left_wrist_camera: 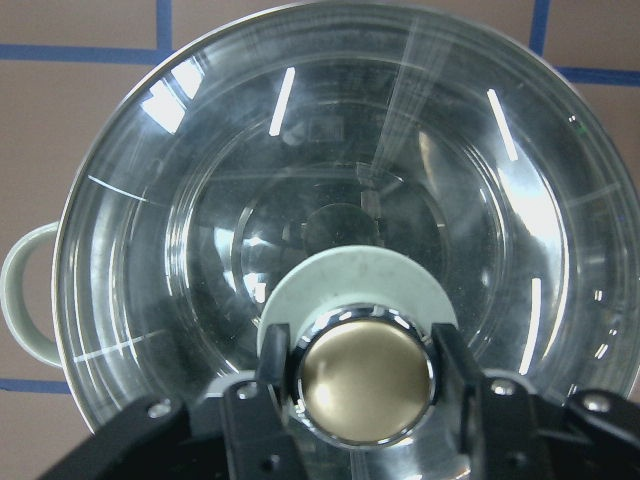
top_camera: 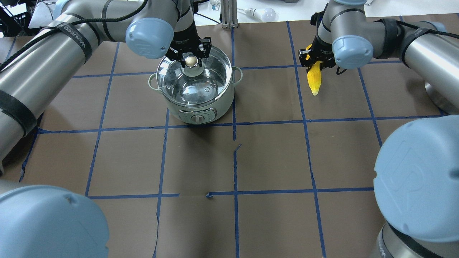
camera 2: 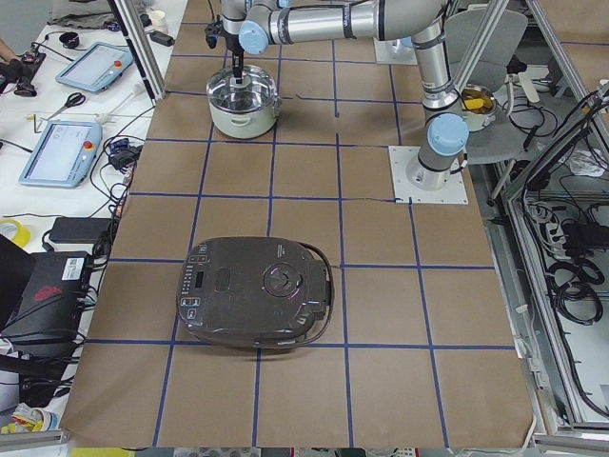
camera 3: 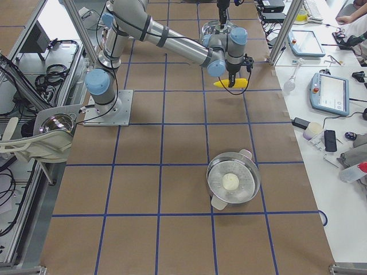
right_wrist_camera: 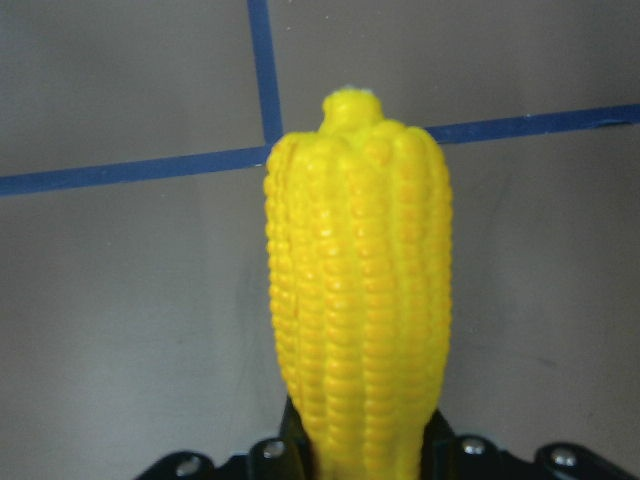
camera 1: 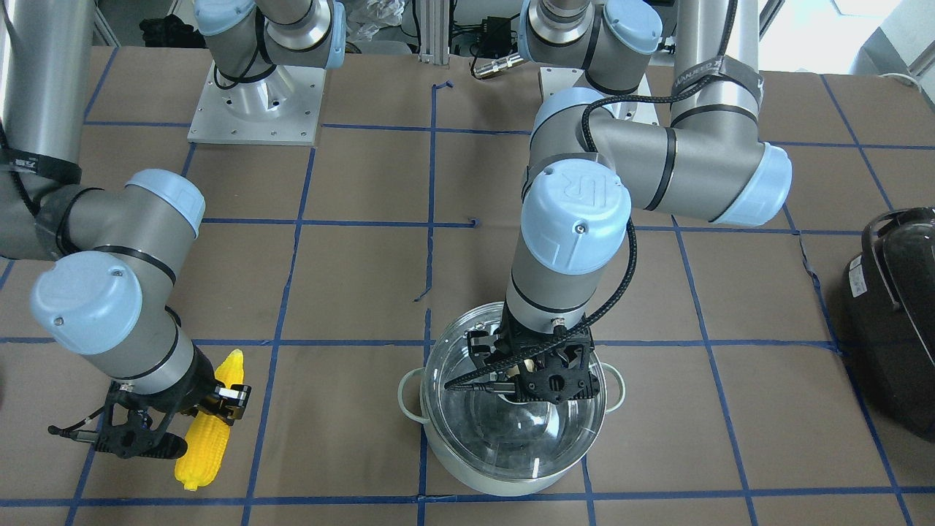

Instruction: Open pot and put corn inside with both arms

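The pot (top_camera: 200, 107), pale grey-green with side loop handles, stands on the brown table with its glass lid (top_camera: 206, 84) on it. My left gripper (top_camera: 190, 61) comes down from above and is shut on the brassy lid knob (left_wrist_camera: 362, 372), one finger on each side. It also shows in the front-facing view (camera 1: 522, 376). The corn (top_camera: 315, 79) is a yellow cob to the right of the pot, close over the table. My right gripper (top_camera: 315, 65) is shut on its middle, toward the thin end, and the thick end points away in the right wrist view (right_wrist_camera: 360, 300).
A large black glossy appliance (camera 1: 895, 329) sits at the table's end on my left. An open steel pot (camera 3: 213, 172) with a pale round lump inside stands at the end on my right. The arm base plates (camera 1: 256, 102) are at the robot's side.
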`<action>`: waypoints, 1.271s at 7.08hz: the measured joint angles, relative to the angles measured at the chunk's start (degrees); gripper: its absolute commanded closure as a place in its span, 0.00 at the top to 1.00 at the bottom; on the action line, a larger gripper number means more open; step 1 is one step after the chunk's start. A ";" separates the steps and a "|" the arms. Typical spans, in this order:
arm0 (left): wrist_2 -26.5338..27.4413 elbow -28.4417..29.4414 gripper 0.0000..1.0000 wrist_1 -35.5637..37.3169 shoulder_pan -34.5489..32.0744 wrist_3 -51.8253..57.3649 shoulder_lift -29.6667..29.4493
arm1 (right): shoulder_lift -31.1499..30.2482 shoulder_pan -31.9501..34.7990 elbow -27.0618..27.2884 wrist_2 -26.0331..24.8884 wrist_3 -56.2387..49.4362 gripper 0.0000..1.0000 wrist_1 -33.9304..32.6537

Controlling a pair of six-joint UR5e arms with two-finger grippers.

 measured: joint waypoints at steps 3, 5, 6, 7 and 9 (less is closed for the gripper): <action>-0.07 1.60 0.00 -5.33 2.84 0.75 4.55 | -2.33 9.71 -10.69 -0.50 8.88 0.00 13.13; -0.45 1.51 0.00 -9.19 8.57 5.76 7.33 | -2.43 15.19 -15.30 -0.75 11.56 0.00 17.07; -0.50 1.40 0.00 -10.78 11.74 9.98 8.09 | -1.93 17.57 -16.61 -0.62 13.74 0.00 17.23; -0.41 0.95 0.00 -11.76 14.94 14.40 8.55 | -0.05 20.23 -18.79 -0.35 16.51 0.00 17.04; -0.09 -2.96 0.00 -11.34 21.60 24.66 9.12 | 6.82 25.36 -25.60 -0.21 19.73 0.00 14.93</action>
